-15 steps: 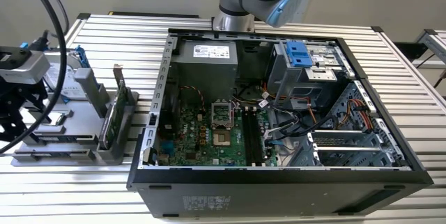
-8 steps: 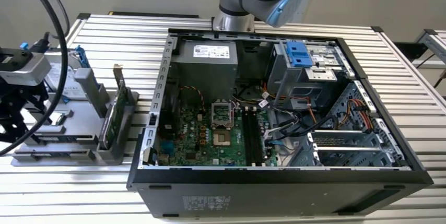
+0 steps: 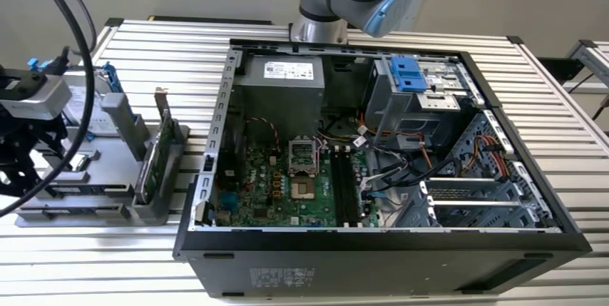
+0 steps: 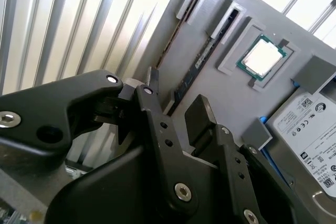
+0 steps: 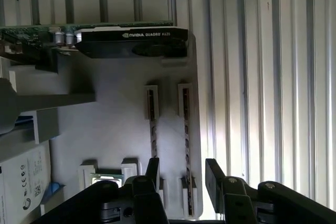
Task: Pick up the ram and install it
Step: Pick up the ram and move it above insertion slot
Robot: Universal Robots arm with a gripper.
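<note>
Two ram sticks stand on edge in slots of a grey holder (image 5: pixel 115 129). In both wrist views my gripper (image 5: pixel 184 174) (image 4: pixel 176 95) is open just above it. One ram stick (image 5: pixel 186 140) (image 4: pixel 202 59) runs into the gap between the fingers, with space on both sides. The other ram stick (image 5: pixel 151 124) (image 4: pixel 176 30) lies just outside one finger. In the exterior view my gripper (image 3: pixel 27 167) hangs over the holder at the far left, away from the open computer case (image 3: pixel 205 177). The case's black memory slots (image 3: pixel 344 185) lie on the motherboard.
The holder also carries a processor chip (image 4: pixel 261 59) (image 5: pixel 107 178), a hard drive (image 4: pixel 310 129) (image 5: pixel 23 174) and a green expansion card (image 5: pixel 131 38) (image 3: pixel 160 149). Everything rests on a slatted metal table (image 3: pixel 552 113). The arm's base (image 3: pixel 319 28) stands behind the case.
</note>
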